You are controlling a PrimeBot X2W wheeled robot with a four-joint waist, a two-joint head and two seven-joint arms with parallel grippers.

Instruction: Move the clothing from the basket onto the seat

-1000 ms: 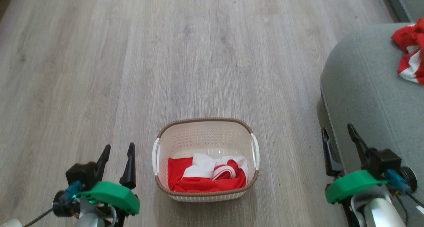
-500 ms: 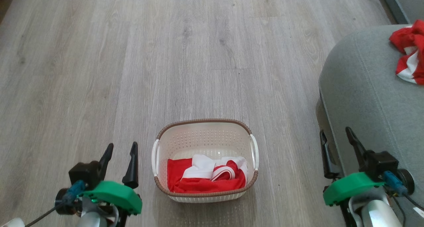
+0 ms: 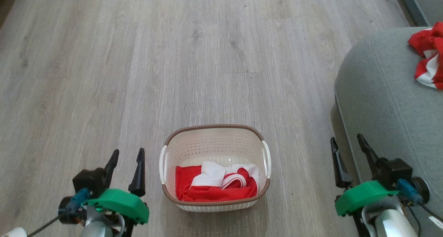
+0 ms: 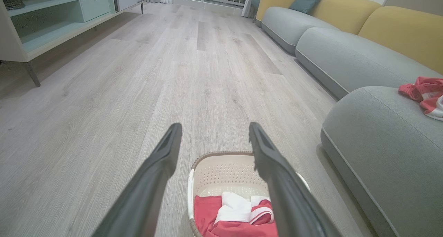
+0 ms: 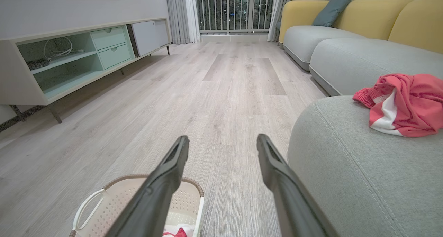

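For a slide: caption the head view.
Left gripper and right gripper, both open, flank the basket of red clothing; another red garment lies on the seat.

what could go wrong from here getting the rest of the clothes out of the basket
1. The clothing lies low at the near end of the basket. Reaching in, the left end effector may catch the wall and drag or tip the basket.
2. The right end effector hangs close beside the seat. A swing toward the basket or back could brush the seat's edge.
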